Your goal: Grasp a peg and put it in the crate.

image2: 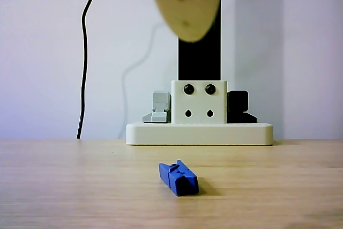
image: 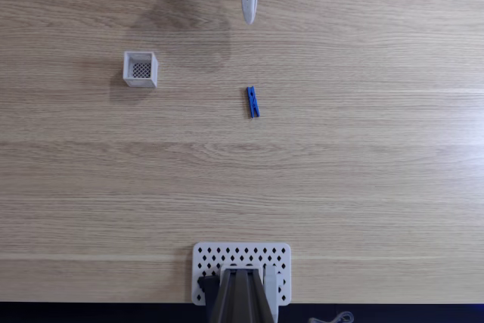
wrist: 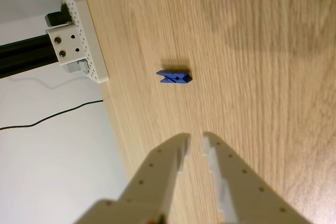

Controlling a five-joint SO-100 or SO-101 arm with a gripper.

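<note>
Near the centre of the fixed view, the peg [image: 252,101] is lying untouched on the table [image: 363,172]; the crate [image: 141,69], upper left, is sitting empty. Nothing is being held by the gripper [wrist: 195,139], its jaws slightly parted; every step is remaining.

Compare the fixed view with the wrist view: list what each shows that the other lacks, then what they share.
Fixed view alone: the crate, a small white open box with a dark mesh bottom, standing on the table to the left of the peg and apart from it.

Wrist view alone: the gripper with a narrow gap between its fingertips, holding nothing, and a black cable against the pale wall.

Both: the blue peg lying free on the wooden table and the white perforated plate.
</note>
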